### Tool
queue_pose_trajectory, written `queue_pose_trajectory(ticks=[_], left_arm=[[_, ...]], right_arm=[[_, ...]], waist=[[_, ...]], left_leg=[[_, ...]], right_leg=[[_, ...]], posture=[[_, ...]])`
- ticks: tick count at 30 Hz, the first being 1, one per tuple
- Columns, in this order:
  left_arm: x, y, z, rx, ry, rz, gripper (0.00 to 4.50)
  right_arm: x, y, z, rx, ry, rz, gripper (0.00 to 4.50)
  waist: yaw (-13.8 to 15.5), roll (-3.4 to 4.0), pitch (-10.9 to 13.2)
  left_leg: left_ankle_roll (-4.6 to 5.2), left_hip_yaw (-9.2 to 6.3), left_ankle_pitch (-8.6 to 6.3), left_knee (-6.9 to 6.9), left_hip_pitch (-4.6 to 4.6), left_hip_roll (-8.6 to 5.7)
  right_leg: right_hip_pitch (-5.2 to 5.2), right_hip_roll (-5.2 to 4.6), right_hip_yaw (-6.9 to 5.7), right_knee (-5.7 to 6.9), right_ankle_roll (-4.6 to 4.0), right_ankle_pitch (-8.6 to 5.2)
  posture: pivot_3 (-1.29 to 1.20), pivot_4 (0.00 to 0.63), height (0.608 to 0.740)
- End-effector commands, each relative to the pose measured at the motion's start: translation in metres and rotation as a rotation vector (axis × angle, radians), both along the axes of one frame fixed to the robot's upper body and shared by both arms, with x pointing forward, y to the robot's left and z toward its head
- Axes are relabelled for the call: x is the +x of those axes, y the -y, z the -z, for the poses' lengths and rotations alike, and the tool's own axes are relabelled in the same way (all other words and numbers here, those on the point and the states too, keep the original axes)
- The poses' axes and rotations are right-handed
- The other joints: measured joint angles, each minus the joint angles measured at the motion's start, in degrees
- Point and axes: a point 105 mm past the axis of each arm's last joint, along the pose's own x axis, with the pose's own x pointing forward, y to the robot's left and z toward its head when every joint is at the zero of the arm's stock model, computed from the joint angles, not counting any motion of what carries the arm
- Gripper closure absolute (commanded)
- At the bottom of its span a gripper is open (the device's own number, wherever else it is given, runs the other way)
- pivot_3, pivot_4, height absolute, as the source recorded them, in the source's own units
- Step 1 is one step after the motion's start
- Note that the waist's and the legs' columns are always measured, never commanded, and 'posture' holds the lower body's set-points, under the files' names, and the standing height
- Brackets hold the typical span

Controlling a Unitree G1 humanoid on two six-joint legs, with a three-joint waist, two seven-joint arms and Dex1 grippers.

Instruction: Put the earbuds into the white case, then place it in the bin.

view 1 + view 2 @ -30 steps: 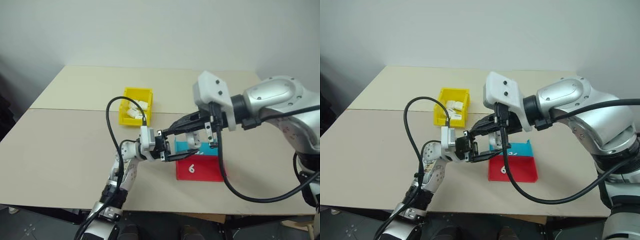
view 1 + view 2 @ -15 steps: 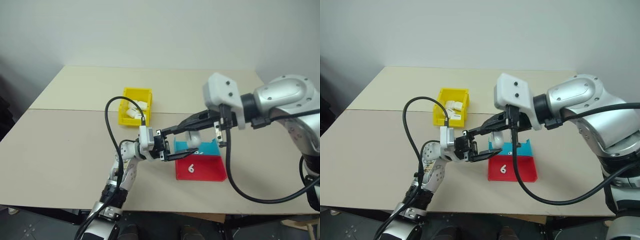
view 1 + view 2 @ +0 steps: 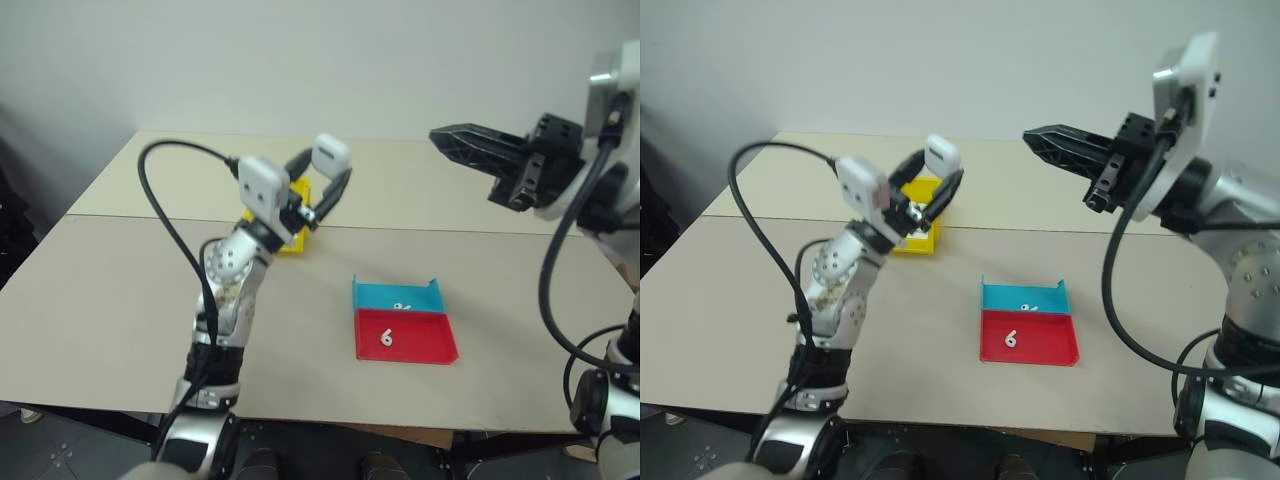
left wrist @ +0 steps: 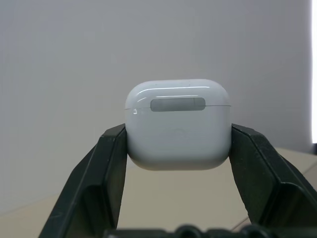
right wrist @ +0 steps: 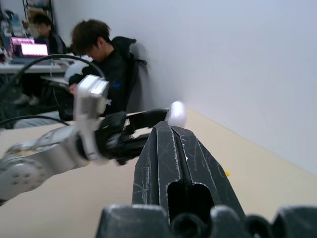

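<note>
Left gripper (image 3: 322,180): jaws clamp the case (image 3: 330,153) by its two side faces, lifted above the bin (image 3: 290,238) near the worktop's far edge.
Right gripper (image 3: 452,141): jaws pressed together, empty, raised above the worktop's far right part, well apart from the case.
Case: glossy white, rounded-rectangle, hard plastic; lid appears closed, with a thin seam around the top and a pale grey oval patch on the face.
Bin: bright yellow plastic, upright walls, mostly hidden behind the left wrist.
Earbuds: a tiny white one (image 3: 386,339) lies in the red tray (image 3: 425,347); small white bits (image 3: 402,307) in the blue tray (image 3: 375,295) may be another, too small to tell.
Trays: shallow plastic, touching each other, right of the worktop's centre.
Worktop (image 3: 120,290): matte beige, flat, with a seam running across it.
Risk, slip: the case is smooth and rounded and held only at its sides, so it could squirt out or twist during a quick swing.
Risk, miss: released from this height it could bounce off the bin's wall and land on the worktop.
Risk, order: with an earbud in the red tray, binning the case now would likely leave the task unfinished.
</note>
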Motion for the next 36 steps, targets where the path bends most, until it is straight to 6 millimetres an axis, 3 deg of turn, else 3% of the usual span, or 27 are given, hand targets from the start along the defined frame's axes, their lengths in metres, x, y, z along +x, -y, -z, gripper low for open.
queue_pose_trajectory(ticks=[1, 6, 8, 11, 13, 17, 19, 23, 25, 30, 36], left_arm=[[0.032, -0.019, 0.011, 0.048, -0.085, -0.257, 1.71], [0.065, -0.035, 0.042, 0.139, -0.195, -0.478, 1.71], [0.071, -0.038, 0.055, 0.153, -0.262, -0.488, 1.71], [0.077, -0.042, 0.067, 0.11, -0.335, -0.496, 0.79], [0.08, -0.043, 0.067, 0.094, -0.34, -0.505, 0.12], [0.081, -0.045, 0.055, 0.064, -0.283, -0.525, 0.05], [0.077, -0.044, 0.041, -0.053, -0.266, -0.419, 0.05], [0.049, -0.041, 0.016, -0.175, -0.214, -0.095, 0.05], [0.031, -0.046, 0.015, -0.14, -0.196, -0.012, 0.05], [-0.024, -0.071, 0.033, 0.046, -0.192, 0.104, 0.05], [-0.093, -0.125, 0.059, 0.308, -0.293, 0.2, 0.05]], right_arm=[[-0.012, -0.004, 0.004, 0.006, 0.033, 0.023, 4.48], [-0.008, -0.003, 0.023, -0.015, -0.037, 0.05, 4.48], [-0.006, -0.001, 0.027, -0.022, -0.05, 0.066, 4.48], [-0.003, 0.0, 0.029, -0.01, -0.063, 0.082, 4.5], [-0.002, -0.001, 0.031, -0.014, -0.07, 0.087, 4.5], [0.0, -0.004, 0.036, -0.036, -0.085, 0.09, 4.5], [0.0, -0.005, 0.041, -0.069, -0.092, 0.101, 4.5], [-0.003, 0.003, 0.065, -0.28, -0.057, 0.164, 4.5], [-0.006, 0.015, 0.079, -0.393, -0.054, 0.18, 4.5], [-0.015, 0.053, 0.106, -0.657, -0.077, 0.163, 4.5], [-0.031, 0.099, 0.106, -0.758, -0.125, 0.117, 4.5]], waist=[[-0.01, 0.0, 0.0], [0.05, -0.02, 0.01], [0.07, -0.02, 0.01], [-0.01, -0.02, 0.01], [0.06, -0.02, 0.01], [0.15, -0.02, 0.01], [0.18, -0.02, 0.01], [0.14, -0.02, 0.01], [0.05, -0.01, 0.01], [-0.88, 0.0, 0.0], [-1.42, -0.04, 0.03]], left_leg=[[0.0, -0.01, 0.0, 0.0, 0.0, 0.0], [0.0, -0.01, 0.0, 0.02, -0.03, -0.02], [0.0, -0.01, 0.0, 0.0, -0.06, -0.03], [0.0, 0.0, 0.0, 0.0, -0.12, -0.02], [0.0, 0.0, 0.0, 0.0, -0.13, -0.02], [-0.01, 0.0, 0.0, 0.0, -0.14, -0.03], [-0.01, 0.0, 0.0, 0.0, -0.14, -0.03], [-0.01, 0.01, 0.0, -0.01, -0.18, -0.02], [-0.02, 0.01, 0.01, -0.02, -0.19, -0.01], [-0.08, 0.04, 0.04, 0.02, 0.01, -0.01], [-0.08, 0.09, 0.03, 0.0, 0.51, 0.08]], right_leg=[[0.0, 0.0, -0.02, -0.01, 0.0, 0.0], [0.0, -0.01, -0.04, -0.03, 0.0, 0.0], [-0.04, -0.01, -0.04, -0.05, 0.0, 0.0], [-0.1, -0.01, -0.04, -0.06, 0.0, 0.0], [-0.1, -0.01, -0.05, -0.06, 0.0, 0.0], [-0.09, -0.02, -0.05, -0.07, 0.01, 0.0], [-0.08, -0.02, -0.05, -0.07, 0.01, 0.0], [-0.13, -0.03, -0.06, -0.07, 0.0, 0.0], [-0.13, -0.02, -0.06, -0.09, 0.02, -0.01], [0.02, -0.03, -0.01, -0.02, 0.04, -0.02], [0.5, -0.01, -0.02, -0.05, 0.01, -0.04]], posture=[[0.0, 0.15, 0.74], [0.0, 0.15, 0.74], [0.0, 0.15, 0.74], [0.0, 0.15, 0.74], [0.0, 0.15, 0.74], [0.0, 0.15, 0.74], [0.0, 0.15, 0.74], [0.0, 0.15, 0.74], [0.0, 0.15, 0.74], [0.0, 0.15, 0.74], [0.0, 0.15, 0.74]])
